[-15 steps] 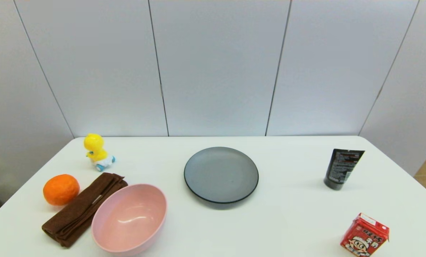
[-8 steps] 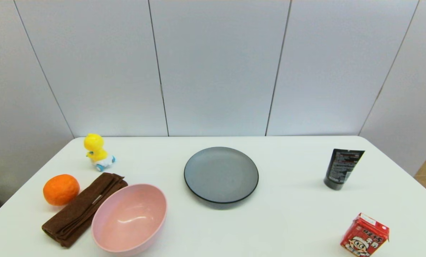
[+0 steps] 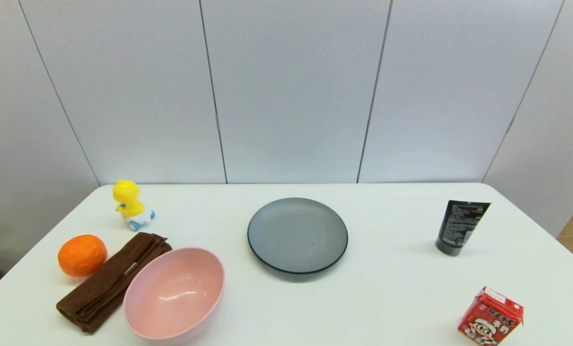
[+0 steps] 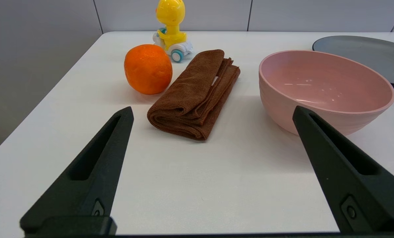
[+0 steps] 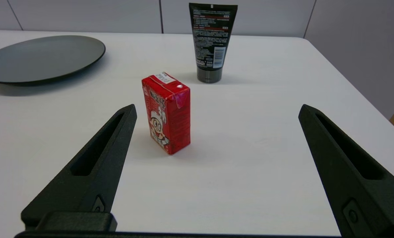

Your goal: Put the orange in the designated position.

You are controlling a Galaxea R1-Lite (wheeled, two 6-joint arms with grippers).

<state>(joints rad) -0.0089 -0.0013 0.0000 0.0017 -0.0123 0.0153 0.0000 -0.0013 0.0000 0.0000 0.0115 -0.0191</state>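
1. The orange (image 3: 82,255) lies on the white table (image 3: 392,293) at the near left, touching the left edge of the folded brown cloth (image 3: 111,281). It is in the same place as one second ago.
2. The yellow toy duck (image 3: 130,204) stands farther back, behind the cloth. The pink bowl (image 3: 175,294) is just right of the cloth, and the dark grey plate (image 3: 297,235) is in the middle of the table.
3. On the right side stand the black tube (image 3: 460,227) and, nearer, the red drink carton (image 3: 491,317).
4. The left gripper (image 4: 211,114) is low at the near edge, before the cloth and bowl, its fingers (image 4: 94,172) spread wide and holding nothing.
5. The right gripper (image 5: 216,110) is at the near right, before the carton, fingers (image 5: 97,168) also spread wide and empty.
6. Nothing on the table has moved since the earlier pictures; both arms are outside the head view.
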